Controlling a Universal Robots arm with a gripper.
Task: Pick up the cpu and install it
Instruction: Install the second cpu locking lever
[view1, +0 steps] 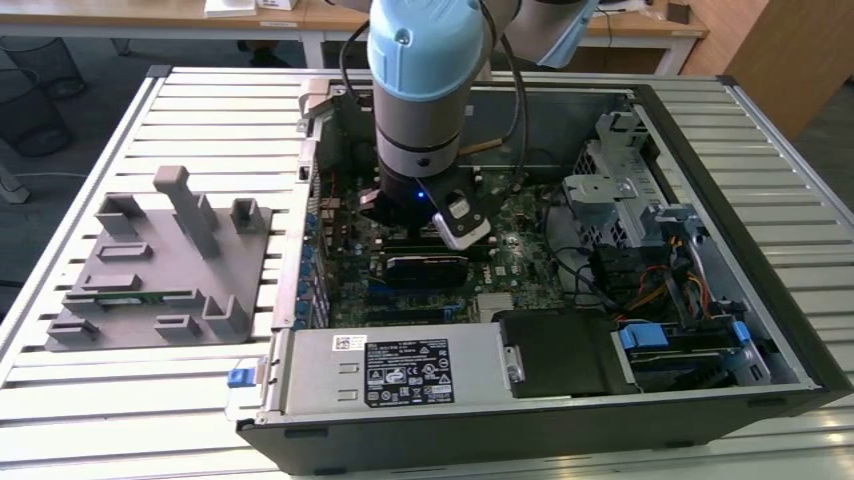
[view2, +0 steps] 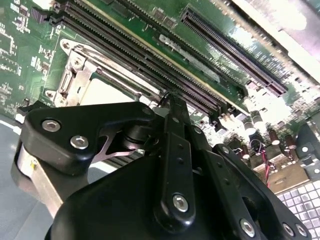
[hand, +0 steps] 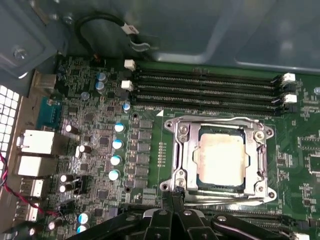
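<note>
The cpu (hand: 221, 156), a flat square chip with a pale silvery top, lies inside the motherboard socket with the metal socket frame (hand: 181, 150) around it. In the second wrist view the cpu (view2: 106, 93) shows as a pale patch beyond the black finger linkage. My gripper (hand: 175, 196) is at the socket's edge, next to a corner of the frame, fingers together with nothing between them. The same gripper (view2: 169, 100) tip sits just above the memory slots beside the socket. In the exterior view the arm (view1: 422, 110) reaches straight down into the open computer case (view1: 747, 250).
Several empty memory slots (hand: 205, 87) run along one side of the socket, with capacitors (hand: 116, 145) on another side. Outside the case, at the exterior view's left, a grey fixture block (view1: 160, 270) holds a green memory stick (view1: 127, 296). The power supply (view1: 387, 368) and drive cages (view1: 667, 330) fill the case's front.
</note>
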